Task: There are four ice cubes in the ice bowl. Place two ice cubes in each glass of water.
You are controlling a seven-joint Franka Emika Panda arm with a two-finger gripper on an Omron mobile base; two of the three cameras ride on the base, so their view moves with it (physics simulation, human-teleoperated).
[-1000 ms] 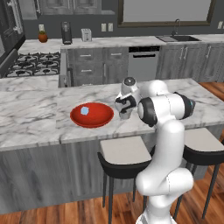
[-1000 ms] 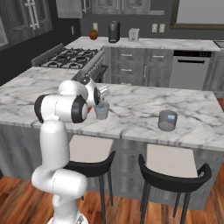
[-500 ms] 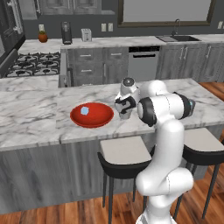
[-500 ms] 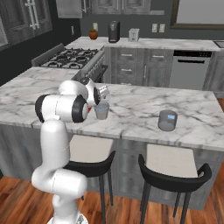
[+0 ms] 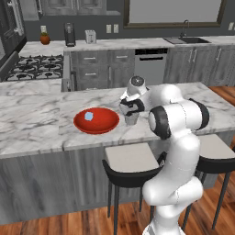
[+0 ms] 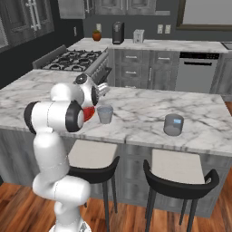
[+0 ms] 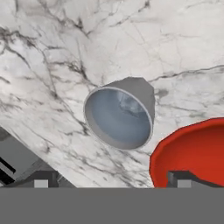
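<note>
My gripper (image 5: 130, 111) hangs just above a grey glass (image 5: 131, 120) on the marble counter, right of the red ice bowl (image 5: 102, 125). In the hand view its two fingertips (image 7: 41, 180) stand wide apart, open, with nothing between them. The glass (image 7: 118, 117) sits straight below, and a faint pale cube shape shows in its water. One pale ice cube (image 5: 88, 116) lies in the bowl, whose rim (image 7: 175, 140) shows at the lower right of the hand view. The second glass (image 6: 173, 124) stands further right on the counter, and the first glass (image 6: 105, 114) is beside my arm.
The marble island counter (image 5: 32, 124) stretches left and right of the bowl. Two black stools (image 6: 179, 172) stand under its near edge. A stove (image 5: 27, 71) and back counter with a sink lie beyond.
The jaws have spread open above the glass. The arm has drawn back and up a little.
</note>
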